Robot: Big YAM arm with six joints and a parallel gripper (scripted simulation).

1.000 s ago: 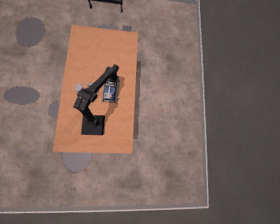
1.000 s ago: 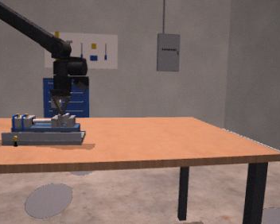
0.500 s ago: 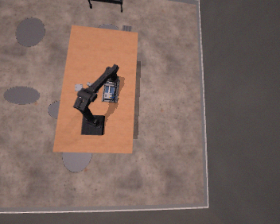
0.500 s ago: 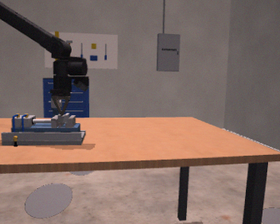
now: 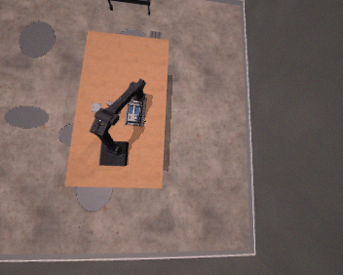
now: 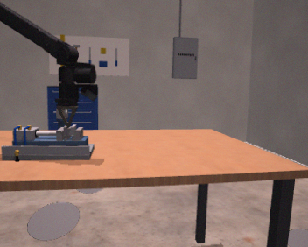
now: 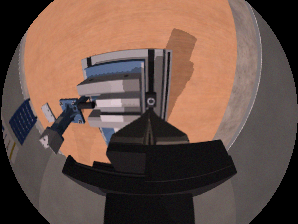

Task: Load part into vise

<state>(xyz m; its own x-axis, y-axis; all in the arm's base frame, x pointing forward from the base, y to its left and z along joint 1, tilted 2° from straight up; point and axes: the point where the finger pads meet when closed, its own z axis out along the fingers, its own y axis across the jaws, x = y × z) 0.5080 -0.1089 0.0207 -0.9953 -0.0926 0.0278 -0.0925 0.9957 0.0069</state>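
Observation:
My gripper is shut and empty, pointing down just above the vise in the exterior view. In the wrist view, a pale block, seemingly the part, lies between the jaw farther from my gripper, seemingly the fixed jaw, and the nearer jaw. Exact contact with either jaw, and its slot, cannot be made out. A small round rod end, perhaps the work stop, shows just beyond the fingertips. The low bars are hidden. The air cylinder and its rod show in the exterior view.
A blue stand with an arm-like piece stands left of the vise in the wrist view, with a small pale plate beyond it. The grey base rail runs along the vise's front. The arm's black base stands on the wooden table.

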